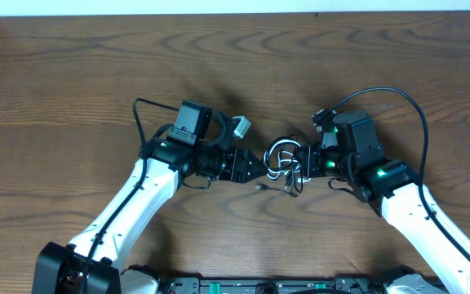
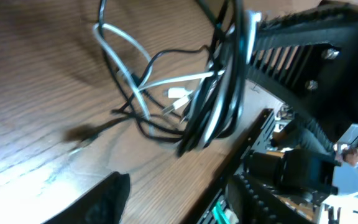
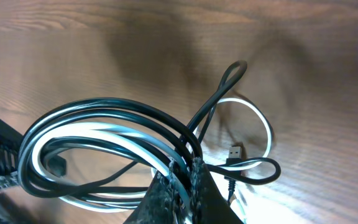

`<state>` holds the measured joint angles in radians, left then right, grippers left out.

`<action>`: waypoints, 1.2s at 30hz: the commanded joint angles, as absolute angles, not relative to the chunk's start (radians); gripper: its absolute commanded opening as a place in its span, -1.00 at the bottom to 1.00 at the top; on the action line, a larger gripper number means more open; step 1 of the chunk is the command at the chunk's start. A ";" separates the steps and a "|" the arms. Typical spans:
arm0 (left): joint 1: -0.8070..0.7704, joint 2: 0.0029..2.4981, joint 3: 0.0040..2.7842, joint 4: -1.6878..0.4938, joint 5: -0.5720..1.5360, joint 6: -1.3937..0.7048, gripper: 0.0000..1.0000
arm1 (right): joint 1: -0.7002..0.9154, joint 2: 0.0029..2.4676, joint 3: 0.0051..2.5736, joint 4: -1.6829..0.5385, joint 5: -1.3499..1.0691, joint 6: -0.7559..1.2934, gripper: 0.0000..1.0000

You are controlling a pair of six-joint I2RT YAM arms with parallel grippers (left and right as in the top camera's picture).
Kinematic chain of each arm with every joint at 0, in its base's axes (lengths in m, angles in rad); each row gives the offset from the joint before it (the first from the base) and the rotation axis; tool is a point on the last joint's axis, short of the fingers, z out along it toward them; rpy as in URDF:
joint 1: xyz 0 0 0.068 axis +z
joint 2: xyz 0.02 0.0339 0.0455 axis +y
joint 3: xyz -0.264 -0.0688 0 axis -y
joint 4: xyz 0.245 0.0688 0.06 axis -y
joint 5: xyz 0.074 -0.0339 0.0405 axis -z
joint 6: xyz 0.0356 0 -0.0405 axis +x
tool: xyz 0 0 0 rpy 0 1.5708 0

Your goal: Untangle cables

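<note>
Closest in, my right pincer [image 3: 188, 182] was clamped tight on the cables [image 3: 104, 134]. In its wrist view the strands ran down into the closed jaws together. The white cord [image 3: 98, 138] was sandwiched among the black cords [image 3: 92, 111], which curled out from the grip in one shared coil. So the bundle sat directly at that pincer's tips, lifted a little off the table [image 1: 72, 98].

Just ahead of the grip, one black loop stood up and away from the coil. Below it lay a small loop and a metal plug [image 3: 234, 151] on the wood, with a thin white ring behind them. From above, a few loose strands trailed off the clump to the side facing the arm bases.

Beyond the clump, on the side opposite the right pincer, my left pincer [image 1: 257, 169] pointed nose-on at the tangle, just beside it. The two arms faced each other with the cables between them. Its wrist view showed two dark blurred fingers low in the picture, standing apart, and the strands hanging ahead, but I could not tell whether it touched a cord. I saw nothing gripped in it.

I judged the next move to be the left arm's: close on the held coil and take it over as the right pincer lets go.
</note>
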<state>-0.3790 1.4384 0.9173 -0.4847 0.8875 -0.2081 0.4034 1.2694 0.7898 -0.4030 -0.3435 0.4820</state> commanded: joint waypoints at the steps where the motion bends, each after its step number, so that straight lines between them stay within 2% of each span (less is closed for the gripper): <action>1: -0.384 1.437 0.924 -0.462 0.908 -0.184 -0.05 | 0.401 1.270 0.790 -0.400 -0.401 0.572 -0.98; 5: -0.384 1.437 0.924 -0.424 0.909 -0.188 -0.11 | 0.401 1.270 0.790 -0.400 -0.439 0.599 -0.98; 8: -0.384 1.437 0.924 -0.418 0.909 -0.196 -0.24 | 0.401 1.270 0.790 -0.400 -0.456 0.622 -0.99; 10: -0.384 1.437 0.924 -0.418 0.909 -0.196 -0.36 | 0.401 1.270 0.790 -0.400 -0.456 0.638 -0.98; 15: -0.384 1.437 0.924 -0.418 0.909 -0.196 -0.83 | 0.401 1.270 0.790 -0.400 -0.456 0.644 -0.98; 20: -0.384 1.437 0.924 -0.424 0.909 -0.196 -0.85 | 0.401 1.270 0.790 -0.400 -0.455 0.642 -0.98; 21: -0.384 1.437 0.924 -0.425 0.909 -0.196 -0.85 | 0.401 1.270 0.790 -0.400 -0.455 0.641 -0.88; 23: -0.384 1.437 0.924 -0.429 0.908 -0.195 -0.85 | 0.401 1.270 0.790 -0.400 -0.455 0.616 -0.51; 24: -0.384 1.437 0.924 -0.432 0.903 -0.194 -0.85 | 0.401 1.270 0.790 -0.400 -0.456 0.590 -0.24; 26: -0.384 1.437 0.924 -0.458 0.863 -0.191 -0.85 | 0.401 1.270 0.790 -0.400 -0.456 0.534 -0.01; 32: -0.384 1.437 0.920 -0.523 0.747 -0.153 -0.85 | 0.401 1.270 0.790 -0.368 -0.472 0.496 0.10; 36: -0.406 1.437 0.920 -0.513 0.747 -0.145 -0.85 | 0.410 1.270 0.790 -0.332 -0.508 0.501 -0.03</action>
